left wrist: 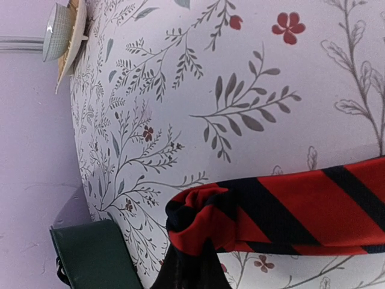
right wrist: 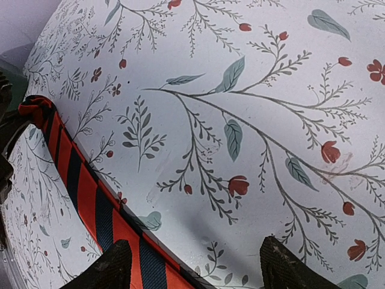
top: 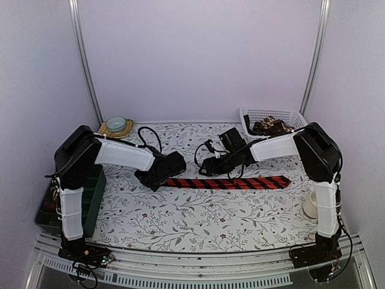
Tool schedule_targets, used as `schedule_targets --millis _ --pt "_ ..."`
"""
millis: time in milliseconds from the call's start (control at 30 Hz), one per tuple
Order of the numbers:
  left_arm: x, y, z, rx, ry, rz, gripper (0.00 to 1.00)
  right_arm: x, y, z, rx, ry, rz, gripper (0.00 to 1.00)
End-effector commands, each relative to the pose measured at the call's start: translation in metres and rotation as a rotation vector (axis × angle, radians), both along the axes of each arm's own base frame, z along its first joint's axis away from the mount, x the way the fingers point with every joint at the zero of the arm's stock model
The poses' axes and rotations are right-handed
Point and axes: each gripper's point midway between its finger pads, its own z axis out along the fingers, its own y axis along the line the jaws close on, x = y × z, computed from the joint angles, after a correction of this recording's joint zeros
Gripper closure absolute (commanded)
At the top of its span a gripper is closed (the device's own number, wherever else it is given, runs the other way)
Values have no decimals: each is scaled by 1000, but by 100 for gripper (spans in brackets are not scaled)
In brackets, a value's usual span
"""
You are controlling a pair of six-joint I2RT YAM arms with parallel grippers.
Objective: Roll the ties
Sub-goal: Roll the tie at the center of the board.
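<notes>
A red tie with black diagonal stripes [top: 234,182] lies flat across the middle of the table, its wide end to the right. My left gripper [top: 159,179] is shut on its narrow left end, which is folded over into a small curl [left wrist: 207,217] just above the dark fingers [left wrist: 194,268]. My right gripper [top: 212,166] hovers open over the tie's middle. In the right wrist view its fingertips [right wrist: 113,265] stand wide apart, with the tie [right wrist: 90,195] running under the left one and nothing held.
A white basket [top: 289,114] at the back right holds a brown-patterned coiled tie [top: 271,126]. A bowl on a woven coaster [top: 115,124] sits at the back left. A dark green bin [top: 91,192] stands at the left edge and a white cup [top: 310,206] at the right.
</notes>
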Motion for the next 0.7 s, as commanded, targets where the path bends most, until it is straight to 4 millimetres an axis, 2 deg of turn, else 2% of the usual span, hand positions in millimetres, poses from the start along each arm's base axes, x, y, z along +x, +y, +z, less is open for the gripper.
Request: schedule_targets --millis 0,367,667 --pt "4 0 12 56 -49 4 100 -3 -1 46 68 -28 -6 26" --pt "-6 -11 -7 139 -16 -46 100 -3 -3 44 73 -17 -9 26" --pt "-7 -23 -14 90 5 -73 99 -2 -3 45 83 -12 -9 26"
